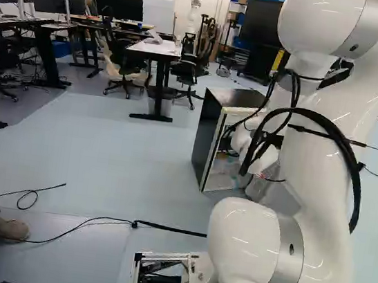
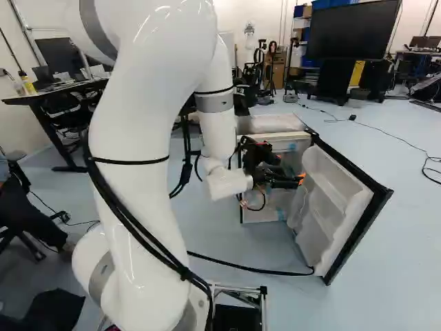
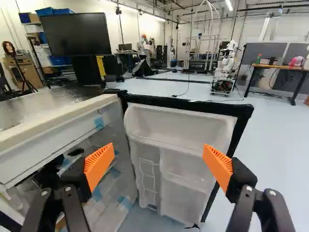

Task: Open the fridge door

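In the right base view my gripper (image 2: 284,178) is at the front of the small fridge (image 2: 269,141), whose door (image 2: 337,207) stands swung wide with its white shelved inner side showing. The wrist view shows the gripper (image 3: 158,164) open, its orange pads far apart with nothing gripped. Ahead of it, between the fingers, is the door's inner side (image 3: 178,128); beside it lies the fridge's interior (image 3: 104,169). The left base view shows the fridge's dark side (image 1: 206,133), while my arm hides the door.
A black cable (image 2: 241,269) runs over the floor to the door's lower corner. A white-topped desk (image 1: 152,48) and chairs stand farther back. Another robot (image 3: 224,70) stands beyond the door. A person's shoe (image 1: 10,228) shows at the left of the left base view.
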